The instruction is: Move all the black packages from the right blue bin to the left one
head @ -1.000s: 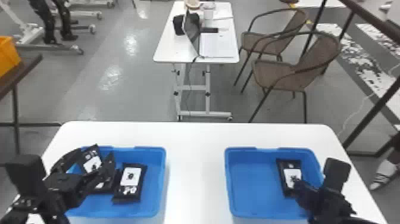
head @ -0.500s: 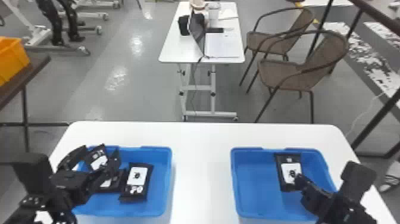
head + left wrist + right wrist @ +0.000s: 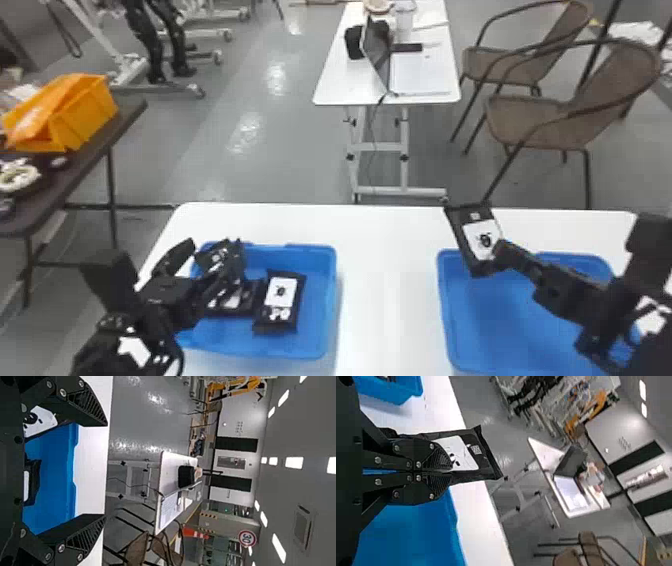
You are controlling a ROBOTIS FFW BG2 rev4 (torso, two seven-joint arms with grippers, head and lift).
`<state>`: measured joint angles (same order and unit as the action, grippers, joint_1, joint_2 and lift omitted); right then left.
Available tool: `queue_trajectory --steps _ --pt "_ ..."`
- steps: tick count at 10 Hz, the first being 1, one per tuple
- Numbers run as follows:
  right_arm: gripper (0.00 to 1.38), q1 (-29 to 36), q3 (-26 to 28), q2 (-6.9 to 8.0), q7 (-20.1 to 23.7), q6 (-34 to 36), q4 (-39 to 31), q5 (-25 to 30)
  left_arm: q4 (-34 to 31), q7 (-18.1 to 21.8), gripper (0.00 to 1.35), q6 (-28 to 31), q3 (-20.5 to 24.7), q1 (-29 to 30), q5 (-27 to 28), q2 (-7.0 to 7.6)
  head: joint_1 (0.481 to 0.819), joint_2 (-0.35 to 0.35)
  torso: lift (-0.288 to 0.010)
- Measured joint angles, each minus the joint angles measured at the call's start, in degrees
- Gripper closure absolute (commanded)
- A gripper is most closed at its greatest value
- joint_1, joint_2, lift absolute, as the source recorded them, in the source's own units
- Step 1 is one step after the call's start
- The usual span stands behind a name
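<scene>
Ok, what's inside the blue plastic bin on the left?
That bin holds two flat black packages with white labels, apparently a third tilted behind. The left claw hides part of the bin's left; anything beneath the packages is covered.

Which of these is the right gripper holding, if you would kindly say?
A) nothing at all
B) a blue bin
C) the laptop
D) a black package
D: the right gripper has its fingers closed on a black package with a white label.

It's a workshop-like lab; wheeled frames (image 3: 175, 89), 1 laptop (image 3: 377, 54).
</scene>
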<state>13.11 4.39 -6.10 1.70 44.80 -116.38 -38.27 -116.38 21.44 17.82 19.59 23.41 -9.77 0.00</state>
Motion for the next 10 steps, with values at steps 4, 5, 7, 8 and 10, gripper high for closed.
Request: queue_trajectory --steps 4,5,7,8,10 --pt "1.12 -13.77 -11.08 -0.42 9.68 -3.68 12.25 1.62 1.83 -0.61 0.17 2.92 -0.44 -3.22 -11.62 0.00 0.695 0.274 -0.040" --pt "1.12 -17.04 -13.95 -0.66 12.68 -5.27 16.23 1.62 2.48 -0.61 0.17 4.68 -1.71 -4.47 -14.96 0.00 0.695 0.277 -0.040" --pt "1.12 -22.64 -18.38 -0.39 18.29 -6.75 23.72 1.33 3.34 -0.68 0.17 7.51 -4.38 -6.99 -21.74 0.00 0.695 0.272 -0.040" --pt "1.12 -24.71 -20.47 -0.38 19.44 -7.19 26.55 0.48 3.47 -0.77 0.17 8.51 -4.93 -7.85 -24.30 0.00 0.695 0.275 -0.040" --pt "1.12 -27.72 -24.40 -0.53 21.07 -8.24 30.89 -1.63 3.55 -0.78 0.17 9.69 -5.52 -8.81 -26.81 0.00 0.695 0.291 -0.040"
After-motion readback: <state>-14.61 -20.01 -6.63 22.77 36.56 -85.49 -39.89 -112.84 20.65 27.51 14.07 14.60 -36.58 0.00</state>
